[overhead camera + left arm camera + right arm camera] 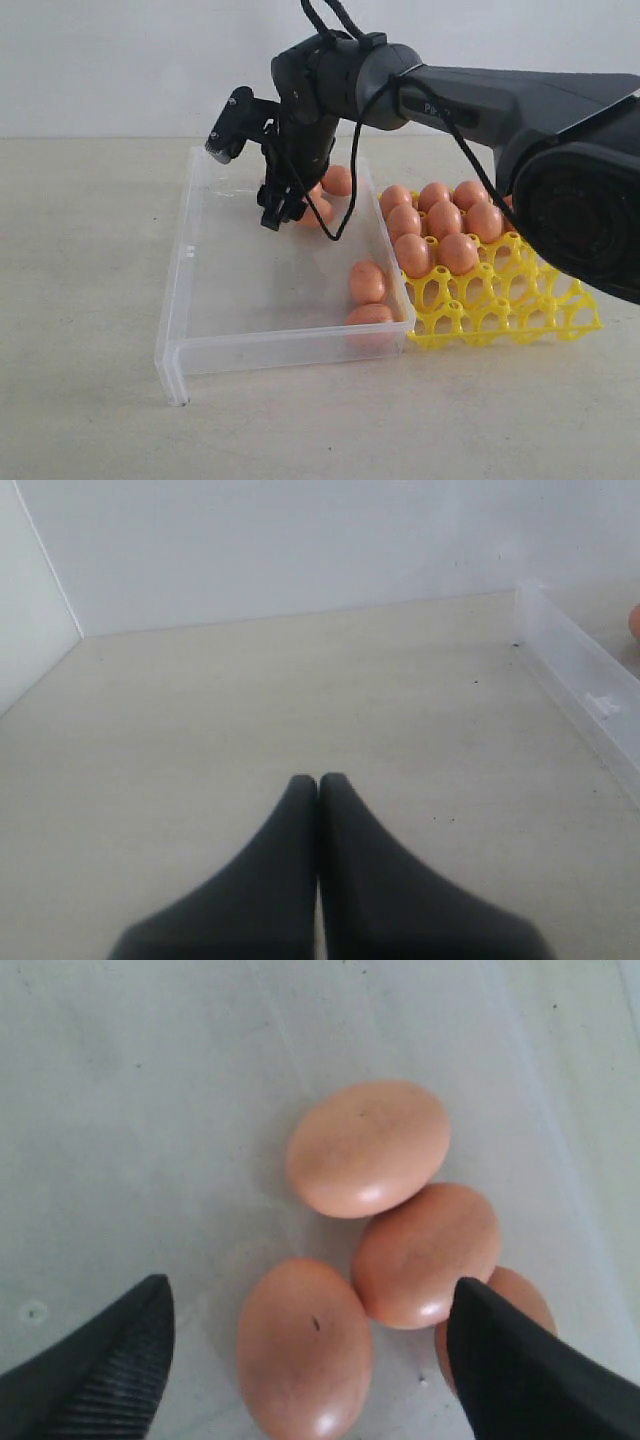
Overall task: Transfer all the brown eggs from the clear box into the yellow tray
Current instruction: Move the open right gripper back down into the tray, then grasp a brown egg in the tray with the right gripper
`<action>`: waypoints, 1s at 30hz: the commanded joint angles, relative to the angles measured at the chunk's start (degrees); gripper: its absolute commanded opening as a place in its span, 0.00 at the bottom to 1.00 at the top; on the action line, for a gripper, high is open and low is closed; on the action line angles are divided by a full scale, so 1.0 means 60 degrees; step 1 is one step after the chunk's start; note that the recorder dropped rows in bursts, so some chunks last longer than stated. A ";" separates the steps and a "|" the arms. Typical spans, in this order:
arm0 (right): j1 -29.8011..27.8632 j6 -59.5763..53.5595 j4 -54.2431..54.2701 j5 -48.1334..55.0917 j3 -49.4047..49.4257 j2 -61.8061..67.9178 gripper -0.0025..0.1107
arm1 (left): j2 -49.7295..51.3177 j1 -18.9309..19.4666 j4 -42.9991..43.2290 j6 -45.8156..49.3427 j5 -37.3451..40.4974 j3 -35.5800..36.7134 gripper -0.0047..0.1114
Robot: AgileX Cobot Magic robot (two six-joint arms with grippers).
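In the clear box (190,300) and yellow tray (500,300) lie brown eggs (367,282); right pincer (308,1295) released above the box, left pincer (319,780) clenched.

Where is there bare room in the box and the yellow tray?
In the yellow tray the front cups are empty, its back rows packed with eggs. The clear box is bare along its left side; eggs crowd its far corner under the right gripper.

Smooth, faintly glossy brown eggs (368,1148); transparent plastic clear box (280,352); glossy plastic yellow tray (445,336).
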 commanded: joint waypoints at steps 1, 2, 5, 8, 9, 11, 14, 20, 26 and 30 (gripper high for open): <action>-0.0326 0.0129 -0.0063 0.0005 0.0326 0.0015 0.65 | 0.0028 -0.0036 0.0016 -0.0035 -0.0029 0.0002 0.00; -0.0368 0.0156 -0.0063 -0.0015 0.0343 0.0015 0.65 | 0.0028 -0.0036 0.0016 -0.0035 -0.0029 0.0002 0.00; -0.0534 0.0418 -0.0063 -0.0304 0.0342 0.0015 0.65 | 0.0028 -0.0036 0.0016 -0.0035 -0.0029 0.0002 0.00; -0.0626 0.0540 0.0017 -0.0595 0.0342 0.0015 0.65 | 0.0028 -0.0036 0.0016 -0.0035 -0.0029 0.0002 0.00; -0.0668 0.0540 0.0146 -0.0613 0.0342 0.0015 0.65 | 0.0028 -0.0036 0.0016 -0.0035 -0.0029 0.0002 0.00; -0.0726 0.0482 0.0458 -0.0678 0.0342 0.0015 0.65 | 0.0028 -0.0036 0.0016 -0.0035 -0.0029 0.0002 0.00; -0.0790 0.0218 0.0847 -0.0716 0.0342 0.0015 0.65 | 0.0028 -0.0036 0.0016 -0.0035 -0.0029 0.0002 0.00; -0.0847 0.0099 0.0967 -0.0716 0.0342 0.0035 0.65 | 0.0028 -0.0036 0.0016 -0.0035 -0.0029 0.0002 0.00; -0.0860 0.0078 0.1375 -0.0733 0.0342 0.0297 0.65 | 0.0028 -0.0036 0.0016 -0.0035 -0.0029 0.0002 0.00; -0.0860 -0.0017 0.1692 -0.0903 0.0342 0.0508 0.65 | 0.0028 -0.0036 0.0016 -0.0035 -0.0029 0.0002 0.00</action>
